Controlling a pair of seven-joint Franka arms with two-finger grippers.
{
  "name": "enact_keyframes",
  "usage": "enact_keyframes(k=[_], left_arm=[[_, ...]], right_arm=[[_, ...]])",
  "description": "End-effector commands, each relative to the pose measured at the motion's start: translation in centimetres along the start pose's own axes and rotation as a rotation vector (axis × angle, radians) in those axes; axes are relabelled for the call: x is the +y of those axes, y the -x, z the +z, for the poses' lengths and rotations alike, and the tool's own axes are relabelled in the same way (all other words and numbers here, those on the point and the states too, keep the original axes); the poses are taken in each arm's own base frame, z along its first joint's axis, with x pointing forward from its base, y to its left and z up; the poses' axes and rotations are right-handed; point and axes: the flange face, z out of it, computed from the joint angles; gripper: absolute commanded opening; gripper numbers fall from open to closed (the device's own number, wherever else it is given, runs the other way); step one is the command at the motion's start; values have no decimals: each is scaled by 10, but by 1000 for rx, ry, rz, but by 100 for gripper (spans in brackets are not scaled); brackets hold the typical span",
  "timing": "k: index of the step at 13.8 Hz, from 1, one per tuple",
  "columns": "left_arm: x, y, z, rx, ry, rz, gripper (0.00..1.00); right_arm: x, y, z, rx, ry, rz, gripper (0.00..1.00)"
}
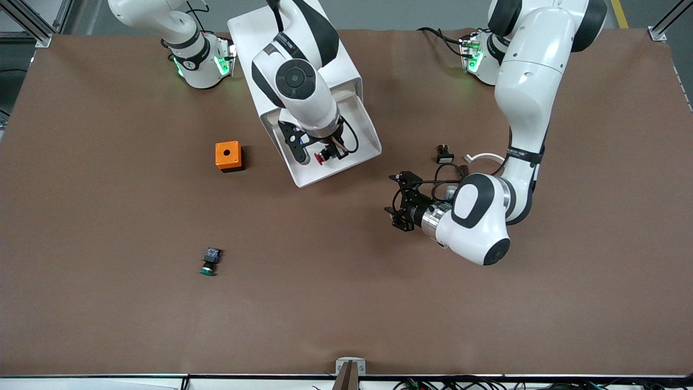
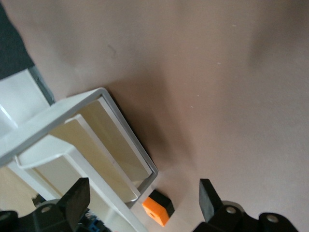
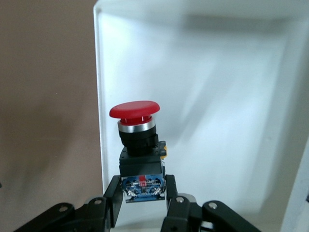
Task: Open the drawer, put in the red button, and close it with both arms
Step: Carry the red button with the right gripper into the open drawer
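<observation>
Right gripper (image 3: 143, 191) clenched on red button (image 3: 136, 126) – held over pulled-out drawer (image 1: 354, 127) of white cabinet (image 1: 260, 32). Left gripper (image 1: 397, 203) spread wide, holding nothing – over bare table (image 1: 346, 303) near drawer.

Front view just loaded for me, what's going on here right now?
The drawer is pulled open. The right pincer is shut on the red button and holds it over the drawer's tray, not yet let go. The left pincer waits open above the table toward the left arm's end, beside the cabinet.
</observation>
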Motion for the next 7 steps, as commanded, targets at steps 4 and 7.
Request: enact_keyframes(k=[4, 7], left_arm=[[0, -2, -42, 72, 133, 224, 99], [0, -2, -43, 107, 139, 371, 99]], right_arm=[[-5, -8, 7, 5, -1, 44, 64], [-19, -26, -18, -5, -38, 66, 100]])
